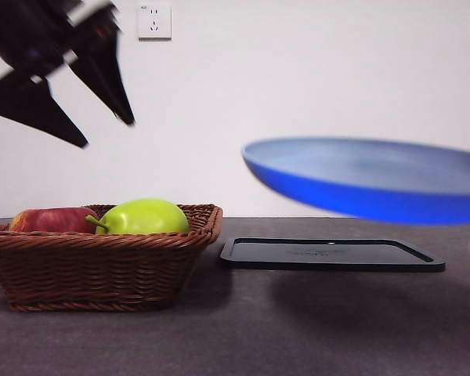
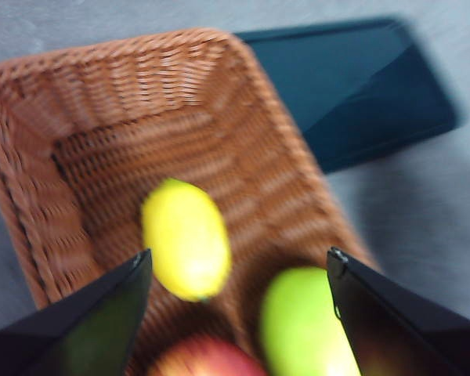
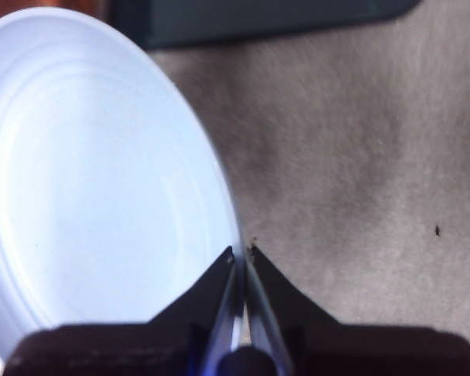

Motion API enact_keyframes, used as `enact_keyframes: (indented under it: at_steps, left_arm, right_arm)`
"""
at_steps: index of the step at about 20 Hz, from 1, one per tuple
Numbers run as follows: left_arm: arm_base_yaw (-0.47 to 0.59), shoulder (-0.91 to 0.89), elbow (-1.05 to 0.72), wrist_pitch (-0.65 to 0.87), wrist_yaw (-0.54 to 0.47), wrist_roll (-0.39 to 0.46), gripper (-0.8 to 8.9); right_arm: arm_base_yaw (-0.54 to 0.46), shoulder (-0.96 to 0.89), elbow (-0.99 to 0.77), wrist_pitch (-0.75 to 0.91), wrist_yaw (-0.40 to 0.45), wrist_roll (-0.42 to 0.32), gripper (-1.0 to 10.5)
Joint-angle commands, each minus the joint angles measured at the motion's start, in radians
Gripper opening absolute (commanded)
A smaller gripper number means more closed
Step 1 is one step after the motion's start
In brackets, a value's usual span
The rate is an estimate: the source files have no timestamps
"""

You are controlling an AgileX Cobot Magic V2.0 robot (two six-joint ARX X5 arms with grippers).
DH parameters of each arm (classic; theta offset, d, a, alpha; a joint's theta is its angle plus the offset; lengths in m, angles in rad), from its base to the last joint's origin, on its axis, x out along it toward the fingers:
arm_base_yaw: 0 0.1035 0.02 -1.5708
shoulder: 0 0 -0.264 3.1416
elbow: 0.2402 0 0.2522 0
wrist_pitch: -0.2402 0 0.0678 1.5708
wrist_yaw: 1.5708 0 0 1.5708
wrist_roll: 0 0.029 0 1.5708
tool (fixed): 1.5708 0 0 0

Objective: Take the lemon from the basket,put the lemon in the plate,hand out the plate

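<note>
The lemon (image 2: 186,239) lies on the floor of the basket (image 2: 243,149), beside a green apple (image 2: 301,325) and a red apple (image 2: 204,359), with bare wicker on its other sides. The left gripper (image 2: 239,270) hangs above the basket with its jaws spread wide, holding nothing; in the front view it shows as a dark blurred shape (image 1: 102,129) well above the rim.

The right gripper (image 3: 240,252) has its jaws pressed together on the rim of the plate (image 3: 102,196), pinching it edge-on. The plate (image 1: 368,180) hangs in the air, slightly tilted, in front of a black tray (image 1: 329,254) that lies on the desk (image 1: 337,329) beside the basket.

The lemon looks light, firm and smooth-skinned, so it should stand a firm squeeze, though its rounded oval form may roll or slip out if caught near an end. The best hold is probably across its narrow middle, jaws straddling the short axis, coming straight down so the inner jaw clears the green apple.

The plate appears stiff and light, but held by one edge only it will likely tip once the lemon lands, and the fruit may roll on the shallow surface.
</note>
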Motion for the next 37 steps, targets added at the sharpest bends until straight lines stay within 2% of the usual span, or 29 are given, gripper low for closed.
enact_keyframes:
  at_steps: [1, 4, 7, 12, 13, 14, 16, 19, 21, 23, 26, 27, 32, 37]
  left_arm:
    - [-0.033, 0.1, 0.055, -0.001, -0.065, 0.066, 3.88]
    - [-0.058, 0.211, 0.095, 0.01, -0.09, 0.073, 3.88]
    - [-0.078, 0.312, 0.106, 0.052, -0.185, 0.088, 3.88]
    - [-0.084, 0.405, 0.106, 0.073, -0.178, 0.089, 3.87]
    - [-0.085, 0.405, 0.106, 0.078, -0.178, 0.092, 3.83]
    - [-0.084, 0.405, 0.106, 0.075, -0.178, 0.094, 3.21]
    - [-0.084, 0.404, 0.106, 0.055, -0.18, 0.113, 1.25]
    - [-0.076, 0.365, 0.106, 0.027, -0.18, 0.114, 1.13]
    - [-0.075, 0.268, 0.106, 0.014, -0.178, 0.114, 1.13]
    - [-0.084, 0.121, 0.106, 0.016, -0.147, 0.109, 1.13]
    - [-0.154, -0.063, 0.106, 0.112, 0.067, 0.02, 1.13]
    - [-0.196, -0.085, 0.106, 0.148, 0.087, -0.005, 1.13]
    - [-0.455, -0.017, 0.106, 0.174, 0.056, -0.017, 1.14]
    - [-0.603, 0.121, 0.106, 0.226, -0.034, -0.007, 1.14]
  right_arm:
    - [0.0, -0.047, 0.011, -0.003, -0.004, 0.017, 0.0]
    - [0.0, -0.099, 0.011, -0.016, -0.005, 0.035, 0.0]
    - [0.001, -0.121, 0.011, -0.019, -0.005, 0.037, 0.0]
    - [0.001, -0.121, 0.011, -0.023, -0.004, 0.043, 0.0]
    - [0.001, -0.121, 0.011, -0.023, -0.004, 0.044, 0.0]
    - [0.001, -0.121, 0.011, -0.023, -0.004, 0.043, 0.0]
    - [0.001, -0.121, 0.011, -0.022, -0.003, 0.043, 0.0]
    - [0.001, -0.121, 0.011, -0.021, 0.003, 0.043, 0.0]
    - [0.001, -0.104, 0.011, -0.021, 0.003, 0.05, 0.0]
    - [0.001, -0.056, 0.011, -0.013, 0.002, 0.099, 0.0]
    - [0.002, 0.051, 0.011, -0.011, -0.004, 0.099, 0.0]
    - [0.003, 0.081, 0.011, -0.01, -0.003, 0.099, 0.0]
    - [0.005, 0.126, 0.011, 0.015, -0.003, 0.098, 0.0]
    - [0.005, 0.126, 0.011, 0.015, -0.003, 0.095, 0.0]
